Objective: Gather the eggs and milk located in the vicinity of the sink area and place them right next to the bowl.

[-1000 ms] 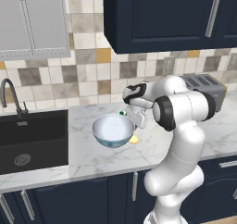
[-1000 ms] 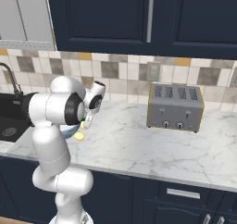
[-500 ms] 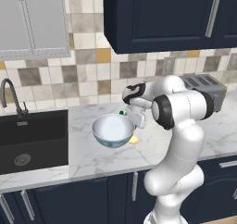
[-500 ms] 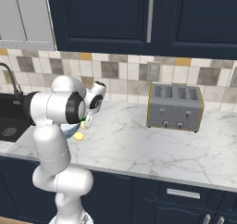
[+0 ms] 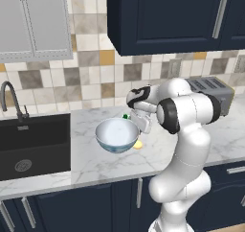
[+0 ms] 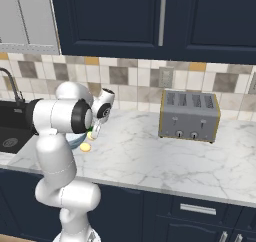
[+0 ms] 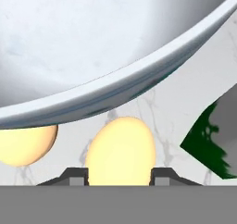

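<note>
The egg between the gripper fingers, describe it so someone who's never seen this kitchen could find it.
Start at the bowl on the marble counter right of the sink. Beside its rim, the egg sits framed by the gripper; the second egg lies off to one side.

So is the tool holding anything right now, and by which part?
No, it holds nothing: an egg sits between the two fingertips of the tool, not gripped, just beside the bowl. A second egg lies free under the rim.
</note>
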